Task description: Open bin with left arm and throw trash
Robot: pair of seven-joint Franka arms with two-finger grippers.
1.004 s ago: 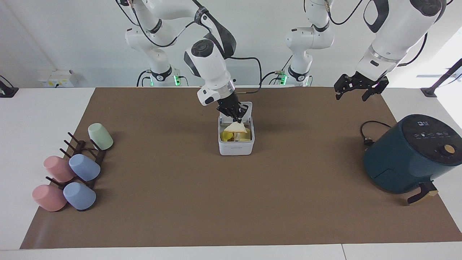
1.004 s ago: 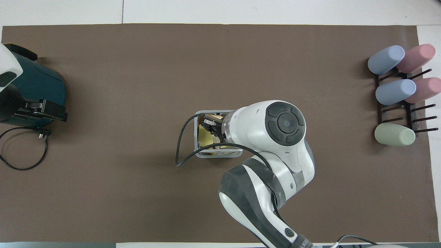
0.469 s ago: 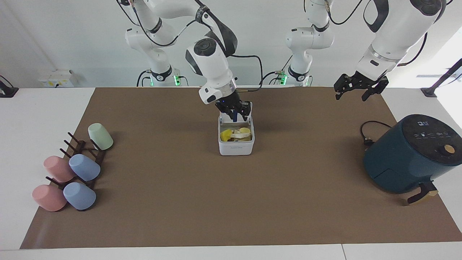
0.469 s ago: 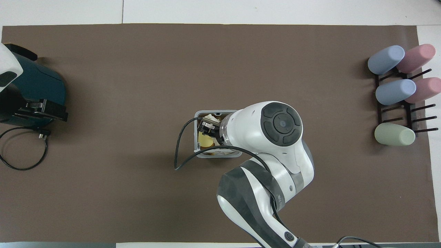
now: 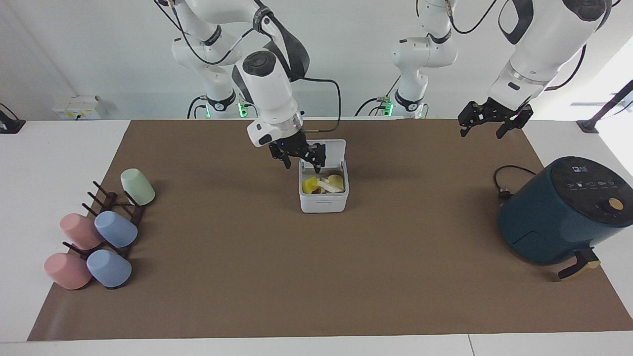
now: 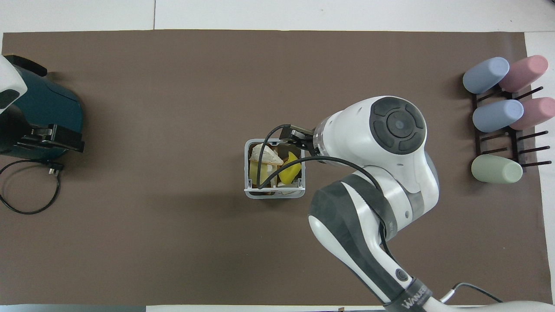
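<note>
The white bin (image 5: 324, 202) stands mid-mat with its lid (image 5: 332, 150) tipped up on the robots' side. Trash lies inside: a yellow piece (image 5: 310, 184) and a cream wedge (image 5: 327, 185), seen from overhead as the wedge (image 6: 263, 154) and the yellow piece (image 6: 289, 171) within the bin's rim (image 6: 247, 170). My right gripper (image 5: 302, 163) hangs open and empty just above the bin's edge toward the right arm's end. My left gripper (image 5: 494, 123) waits open and raised over the mat's corner near the air fryer.
A dark teal air fryer (image 5: 559, 212) with its black cable (image 5: 504, 183) sits at the left arm's end. A rack of pastel cups (image 5: 99, 232) lies at the right arm's end. The right arm's black cable (image 6: 260, 164) dangles over the bin.
My right gripper opened and released the cream wedge, which dropped into the bin. It then rose and drew off toward the right arm's end. The left arm stayed still.
</note>
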